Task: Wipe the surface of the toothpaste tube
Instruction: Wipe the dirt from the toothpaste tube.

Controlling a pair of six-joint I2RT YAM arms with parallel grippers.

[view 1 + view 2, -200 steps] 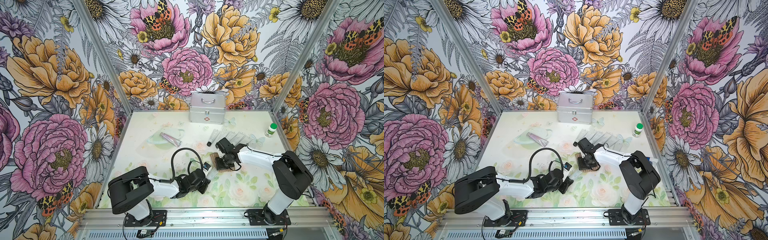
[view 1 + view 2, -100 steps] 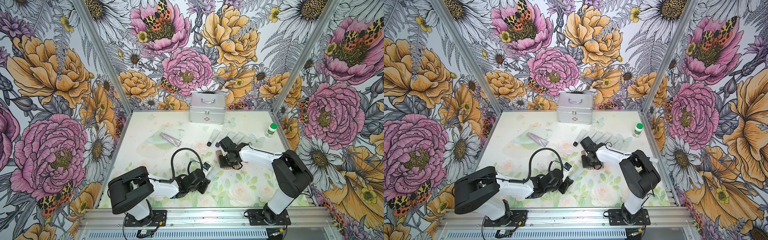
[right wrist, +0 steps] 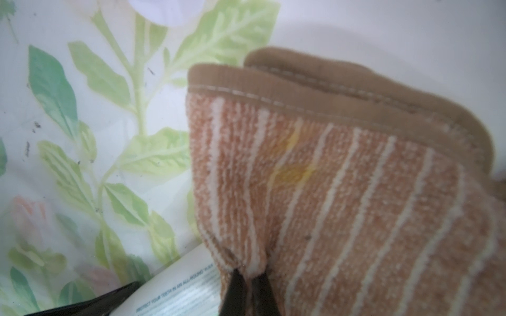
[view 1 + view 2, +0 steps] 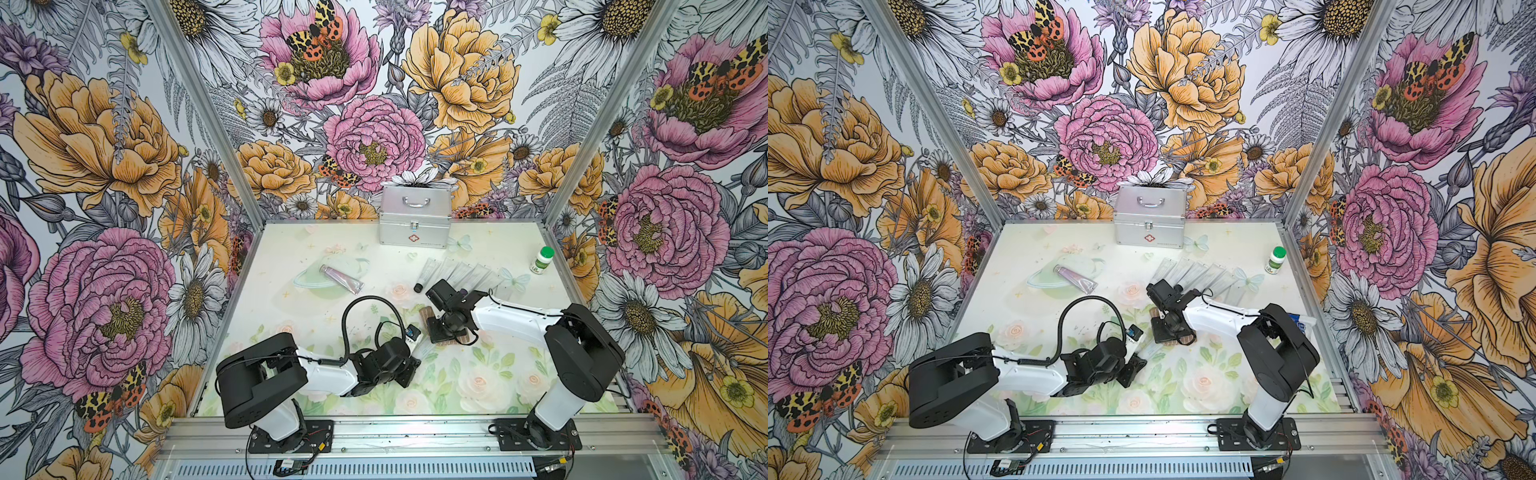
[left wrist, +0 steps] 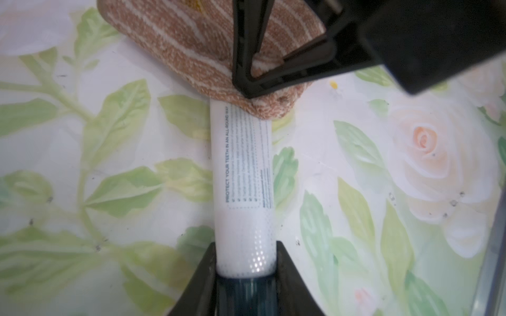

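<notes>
The white toothpaste tube [image 5: 243,177] lies low over the table, its dark blue cap end clamped in my left gripper [image 5: 245,262], which is shut on it. In both top views the tube [image 4: 424,347] [image 4: 1148,351] points away from the left gripper [image 4: 410,357] toward the right one. A brown striped towel [image 3: 356,205] is pinched in my right gripper [image 3: 250,273], shut on a fold of it. The towel [image 5: 191,41] covers the tube's far end, with the right gripper [image 4: 441,334] on top of it. The printed side of the tube [image 3: 180,290] faces up.
A silver first-aid case [image 4: 414,222] stands at the back. A pink tube [image 4: 341,277] lies on a pale green plate at the left. A row of clear sachets [image 4: 457,272] lies behind the right gripper. A green-capped bottle [image 4: 542,260] stands far right.
The right gripper has slid the towel a little sideways and back over the tube's far end. The left arm and the tube have stayed put.
</notes>
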